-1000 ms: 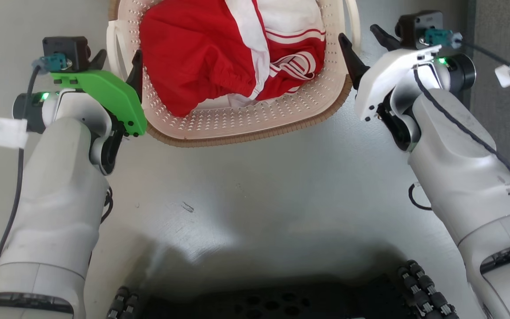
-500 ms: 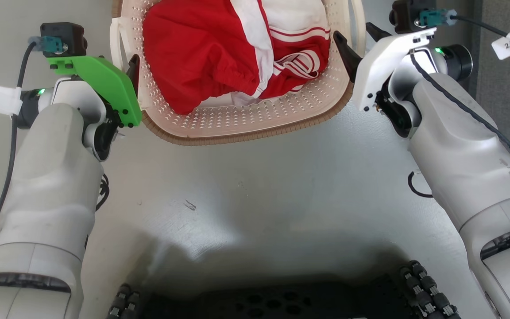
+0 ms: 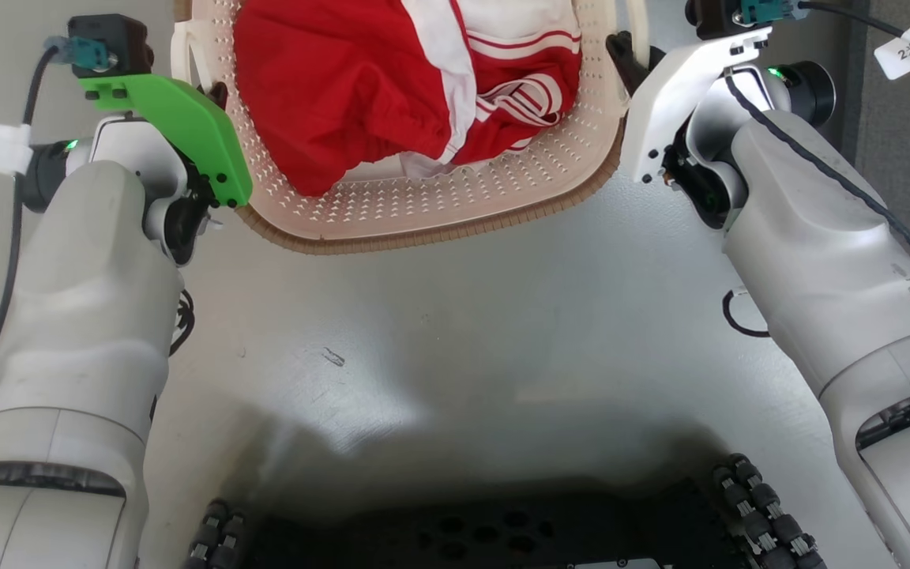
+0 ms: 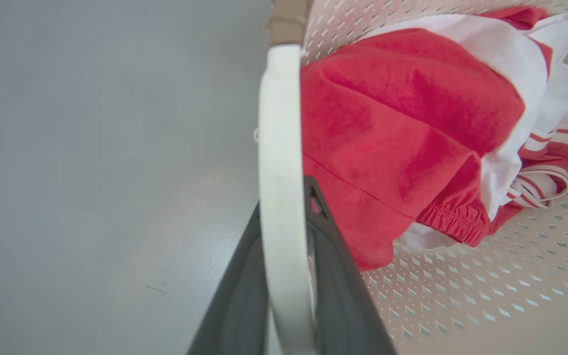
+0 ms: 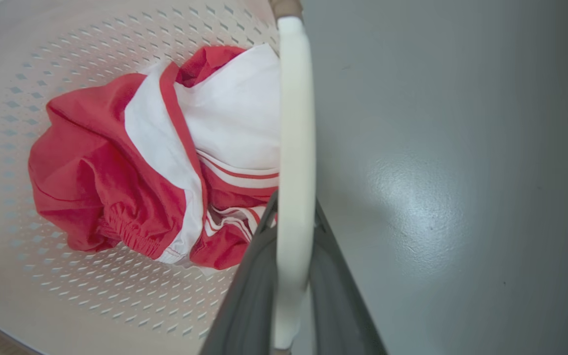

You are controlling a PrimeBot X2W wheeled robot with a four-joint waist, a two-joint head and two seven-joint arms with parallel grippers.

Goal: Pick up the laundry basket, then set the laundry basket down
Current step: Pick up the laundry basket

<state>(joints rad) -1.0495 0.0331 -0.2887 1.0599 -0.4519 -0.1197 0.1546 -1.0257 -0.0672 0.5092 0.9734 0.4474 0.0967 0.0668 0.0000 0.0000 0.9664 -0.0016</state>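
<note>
From the head, the basket of red clothes is up top, in the middle. From the left wrist, the left gripper squeezes the basket's white handle. From the right wrist, the right gripper squeezes the other handle.

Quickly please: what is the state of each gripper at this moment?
Left gripper: closed on the left loop handle of the laundry basket.
Right gripper: closed on the basket's right loop handle.

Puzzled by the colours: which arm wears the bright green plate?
The left gripper: its plate is green, the right gripper's white. Both grip handles of the cream perforated plastic laundry basket.
</note>
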